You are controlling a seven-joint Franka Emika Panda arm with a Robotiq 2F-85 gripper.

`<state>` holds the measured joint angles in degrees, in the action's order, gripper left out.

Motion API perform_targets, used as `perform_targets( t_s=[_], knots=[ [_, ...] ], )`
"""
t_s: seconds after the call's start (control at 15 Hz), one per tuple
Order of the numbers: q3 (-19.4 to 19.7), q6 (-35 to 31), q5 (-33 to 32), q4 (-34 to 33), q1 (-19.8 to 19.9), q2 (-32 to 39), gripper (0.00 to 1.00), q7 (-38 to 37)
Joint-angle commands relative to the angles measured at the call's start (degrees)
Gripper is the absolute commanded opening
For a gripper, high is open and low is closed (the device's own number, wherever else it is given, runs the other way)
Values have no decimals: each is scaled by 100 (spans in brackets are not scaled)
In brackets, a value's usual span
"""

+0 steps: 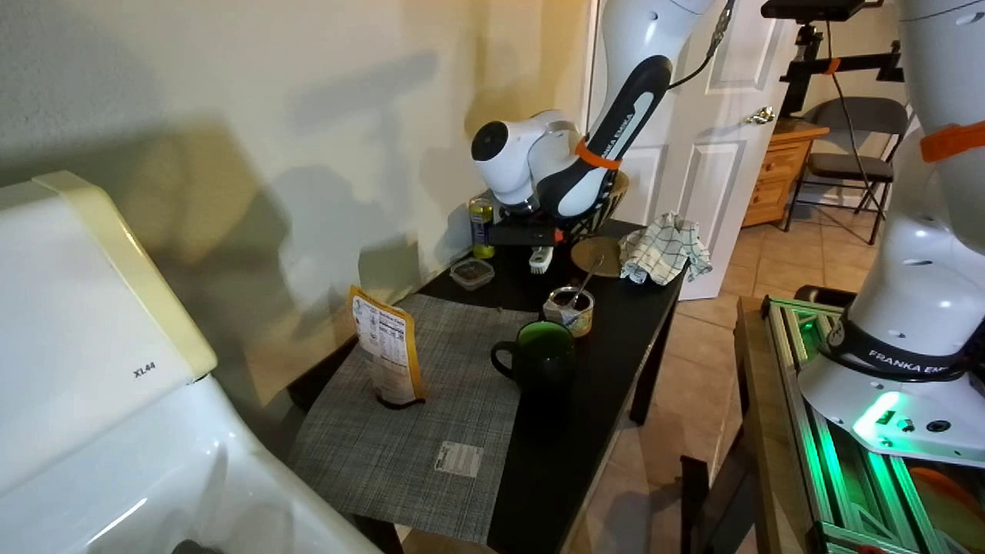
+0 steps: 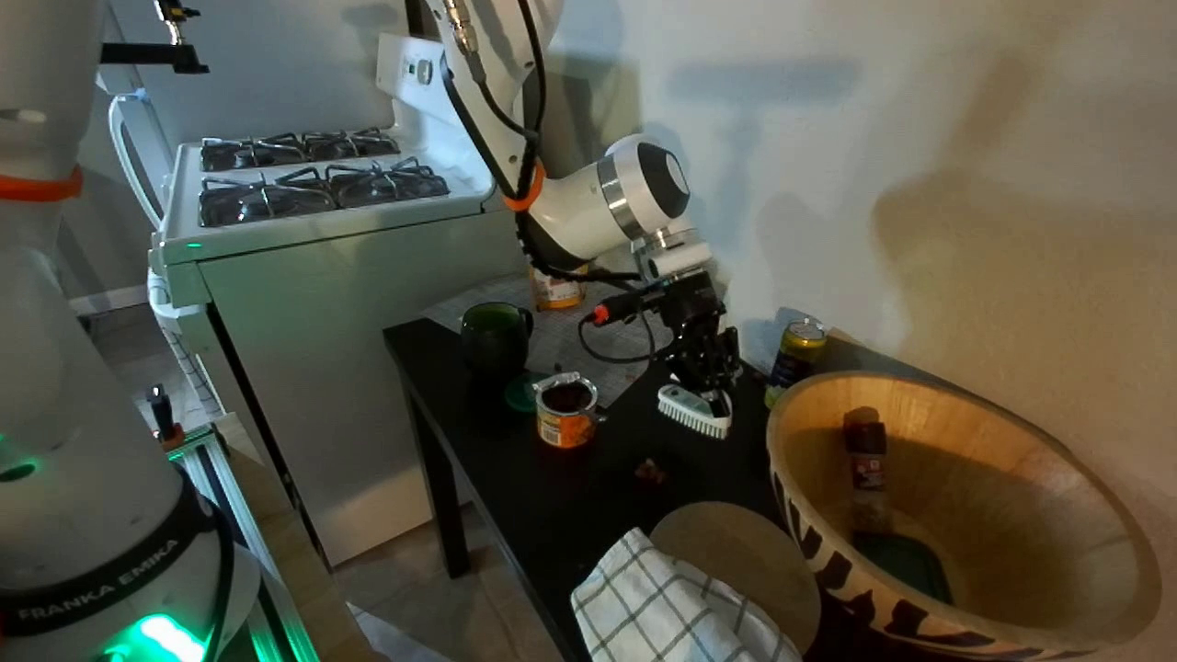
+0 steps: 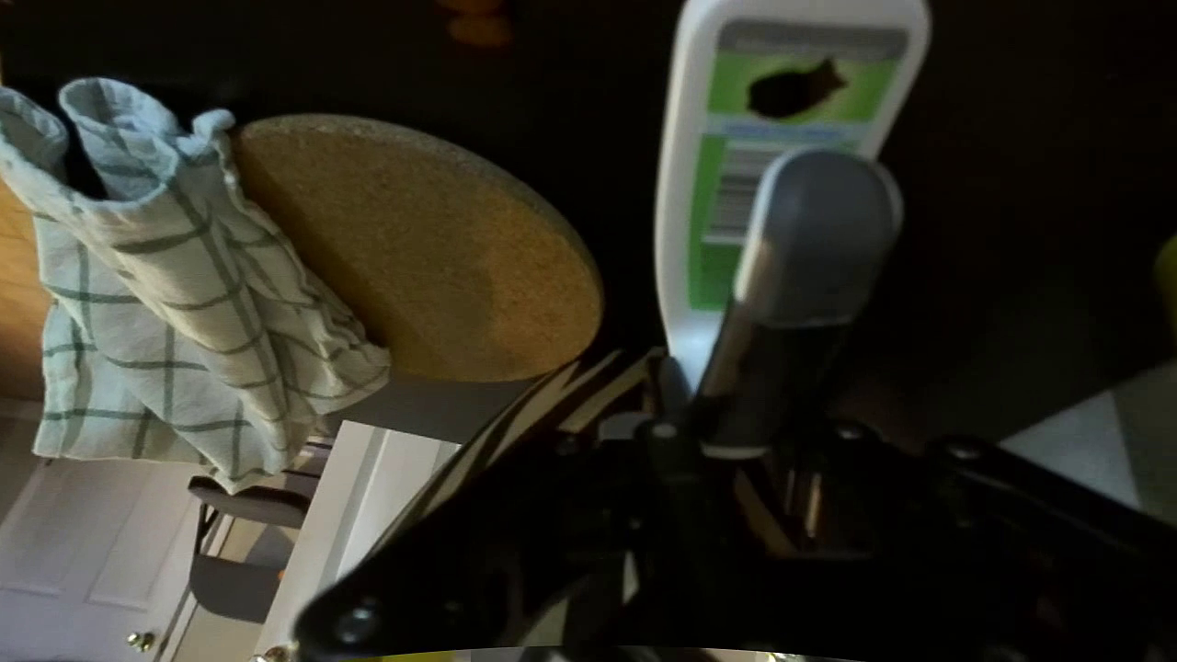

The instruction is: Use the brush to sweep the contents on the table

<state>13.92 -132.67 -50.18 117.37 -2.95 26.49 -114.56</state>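
Brush (image 2: 685,407) is out over the black table (image 2: 598,501), bristles facing down, and the gripper (image 2: 717,398) is clamped on it. Can't tell whether the bristles actually touch the tabletop. From the wrist view you get a decent look at the green label (image 3: 795,131) on the brush's white body. Near it on the bare black part there's a little clump of reddish-brown bits (image 2: 650,473), too small to say what they are. Also close by, an opened can (image 2: 565,425) with the lid peeled up and a metal utensil (image 1: 589,281) sticking out at a slant. Just past that, a dark green mug (image 1: 544,360) sits by the edge of the grey mat (image 1: 458,331), and a yellow-edged pouch (image 1: 388,350) stands upright on the mat. Over by the wall (image 1: 323,100) you've got a clear tub (image 1: 472,274) with something dark inside, then a yellow container (image 1: 482,228) with a blue label. On the brush's other side, a round board (image 2: 740,552) lies flat with a checked cloth (image 2: 676,611) bunched over its edge. Right beside that is a big wooden bowl (image 2: 1002,515) with a bottle (image 2: 867,469) in it. White stove (image 2: 368,313) stands past the end of the table, mat side.
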Motion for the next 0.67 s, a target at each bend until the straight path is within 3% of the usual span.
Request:
perform_targets(
  t_s=[0.0,0.27,0.6],
  knots=[
    [-268,-93,165,-383,145,166,6,-12],
    [-515,-94,619,-722,147,537,6,16],
    [-411,-495,671,-636,46,798,6,-302]
  ],
)
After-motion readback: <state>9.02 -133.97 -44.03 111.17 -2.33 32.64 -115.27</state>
